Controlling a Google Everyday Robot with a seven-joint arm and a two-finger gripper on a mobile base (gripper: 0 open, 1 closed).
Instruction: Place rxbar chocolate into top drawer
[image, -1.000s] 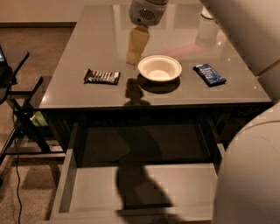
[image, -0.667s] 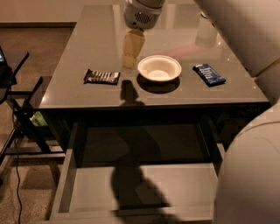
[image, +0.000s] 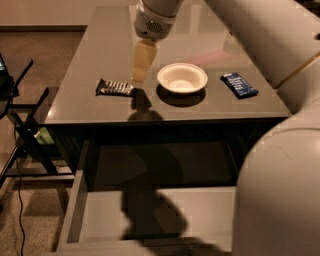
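Observation:
The rxbar chocolate (image: 115, 88) lies flat on the left part of the grey tabletop (image: 90, 55), a dark wrapper with pale lettering. My gripper (image: 139, 75) hangs from the arm well above the table, right beside the bar's right end, between the bar and a white bowl. It holds nothing that I can see. The top drawer (image: 75, 210) stands pulled out below the table's front edge, and its pale bottom holds nothing.
A white bowl (image: 182, 78) sits at the table's middle. A blue-wrapped bar (image: 239, 85) lies to its right. My arm's large white body (image: 280, 185) fills the right side. A black stand (image: 22, 125) and a cable are on the floor at left.
My gripper has moved left and toward the table's front, away from the bowl and closer to the rxbar chocolate. Its shadow on the table and in the drawer has shifted left too.

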